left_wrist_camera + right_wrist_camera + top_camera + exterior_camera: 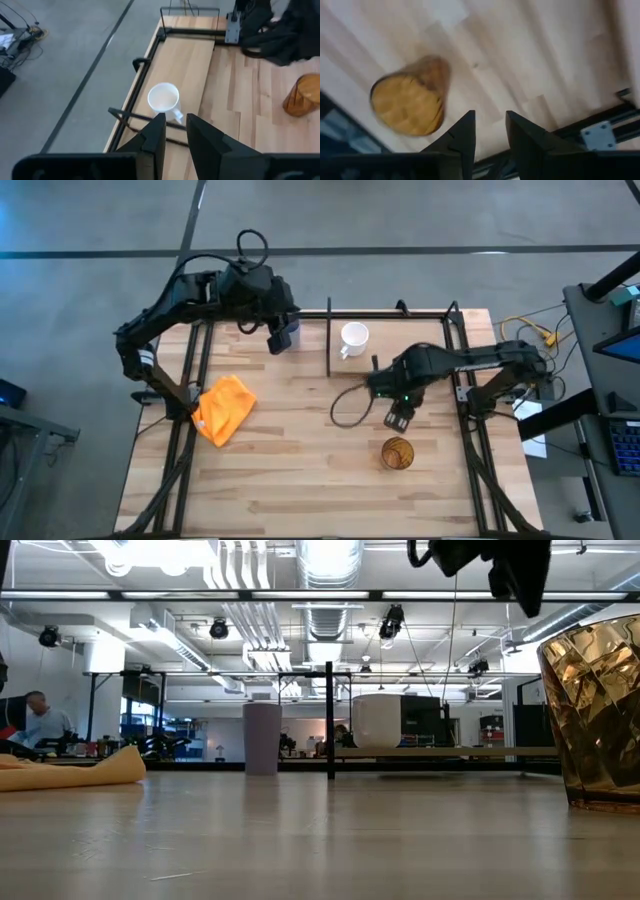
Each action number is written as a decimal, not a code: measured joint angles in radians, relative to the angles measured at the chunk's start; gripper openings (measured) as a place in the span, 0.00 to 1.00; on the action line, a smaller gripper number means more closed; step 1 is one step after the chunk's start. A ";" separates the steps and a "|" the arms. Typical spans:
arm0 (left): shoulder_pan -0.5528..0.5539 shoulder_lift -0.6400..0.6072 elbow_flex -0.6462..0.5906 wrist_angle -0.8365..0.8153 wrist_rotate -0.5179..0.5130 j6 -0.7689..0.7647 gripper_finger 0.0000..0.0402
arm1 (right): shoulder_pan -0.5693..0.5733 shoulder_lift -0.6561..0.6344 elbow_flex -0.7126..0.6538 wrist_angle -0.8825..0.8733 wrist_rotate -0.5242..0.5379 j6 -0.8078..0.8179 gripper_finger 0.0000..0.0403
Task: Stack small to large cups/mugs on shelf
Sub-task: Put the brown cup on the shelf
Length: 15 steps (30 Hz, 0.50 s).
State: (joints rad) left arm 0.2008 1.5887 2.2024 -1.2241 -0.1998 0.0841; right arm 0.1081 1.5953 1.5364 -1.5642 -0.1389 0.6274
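- The white handled ceramic mug (354,337) stands upright on the light wooden shelf board edged with black rods (395,345).
- The pale lavender handleless tumbler (262,738) stands on the tabletop beside the shelf, under the left gripper (281,338), whose fingers are slightly spread and empty.
- The amber-brown translucent faceted cup (398,452) stands near the table's front.
- The right gripper (397,418) hovers behind it, fingers apart, gripping nothing.
- A crumpled orange cloth (224,408) lies at the left.
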 joint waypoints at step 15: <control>0.000 0.000 -0.004 -0.058 0.000 0.008 0.16 | 0.160 0.090 -0.003 0.074 -0.041 0.065 0.25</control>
State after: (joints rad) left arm 0.2008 1.5887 2.1986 -1.2823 -0.2001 0.0925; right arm 0.2677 1.6853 1.5330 -1.4902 -0.1800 0.6925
